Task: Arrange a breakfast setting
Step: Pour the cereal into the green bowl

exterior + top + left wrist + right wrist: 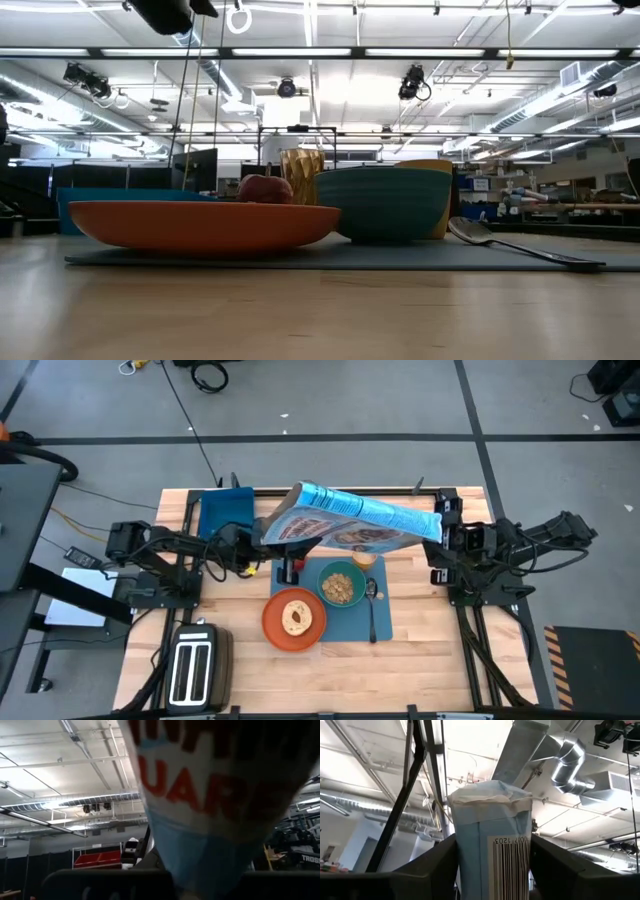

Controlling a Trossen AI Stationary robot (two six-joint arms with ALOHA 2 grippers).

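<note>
A light-blue plastic cereal bag [355, 520] with red lettering lies tilted above the pale wooden desk [420, 660]. A deep blue plastic bin [222, 513] sits at the desk's far left; a silver two-slot toaster [195, 667] occupies its near-left corner.

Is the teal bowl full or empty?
Not empty: in the high view the bowl holds tan cereal pieces; how full, cannot tell.

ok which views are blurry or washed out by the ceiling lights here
Left wrist view: the cereal bag sits so close that its red lettering is soft. Right wrist view: bright ceiling glare bleaches the area behind the bag. Low view: sharp on the orange plate and teal bowl, with strip lights glaring overhead. High view: evenly lit.
</note>
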